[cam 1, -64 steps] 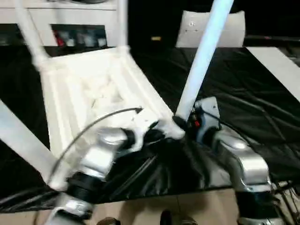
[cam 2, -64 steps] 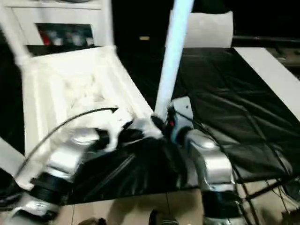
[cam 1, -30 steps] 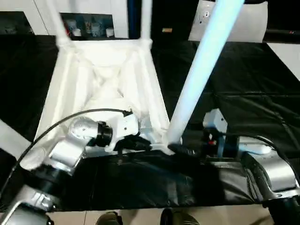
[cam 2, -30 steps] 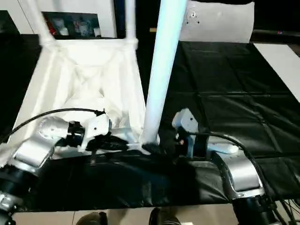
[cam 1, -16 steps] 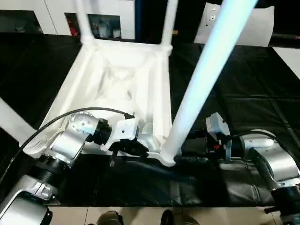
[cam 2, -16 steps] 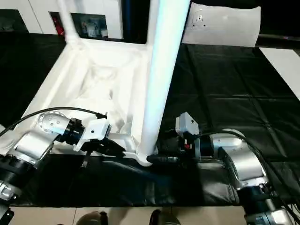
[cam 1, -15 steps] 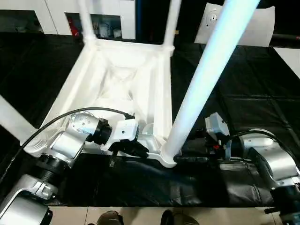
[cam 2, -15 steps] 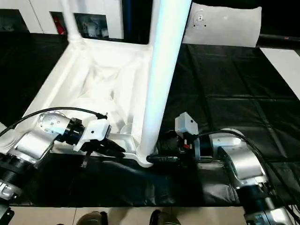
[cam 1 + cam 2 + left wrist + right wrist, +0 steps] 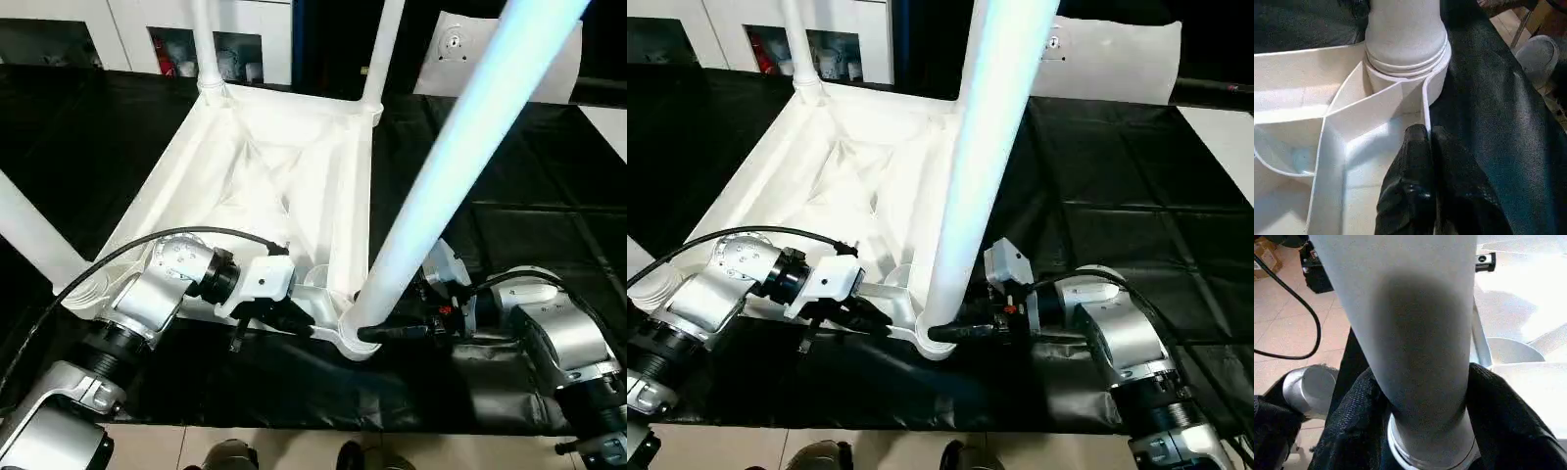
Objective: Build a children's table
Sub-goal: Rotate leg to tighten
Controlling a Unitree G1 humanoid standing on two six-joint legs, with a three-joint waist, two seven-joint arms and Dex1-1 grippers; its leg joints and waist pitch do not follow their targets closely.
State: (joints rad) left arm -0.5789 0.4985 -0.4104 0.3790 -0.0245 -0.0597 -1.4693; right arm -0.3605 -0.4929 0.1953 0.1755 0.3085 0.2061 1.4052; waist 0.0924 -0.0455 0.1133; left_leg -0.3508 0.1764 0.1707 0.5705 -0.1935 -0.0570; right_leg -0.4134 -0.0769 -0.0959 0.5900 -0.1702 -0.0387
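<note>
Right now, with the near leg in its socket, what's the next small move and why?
Probably twist the long white tapered leg tighter: the right gripper straddles its base at the round corner socket, while the shut left gripper pinches the white ribbed tabletop.

One tabletop [image 9: 284, 186], four legs [image 9: 460, 166], two tools [image 9: 294, 318].

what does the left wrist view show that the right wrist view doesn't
Left wrist view alone: the left pincer, shut, gripping a thin rib of the tabletop beside the corner socket.

Right wrist view alone: the right pincer, its fingers either side of the leg's base, and tan floor.

Both: the near leg seated in that socket.
</note>
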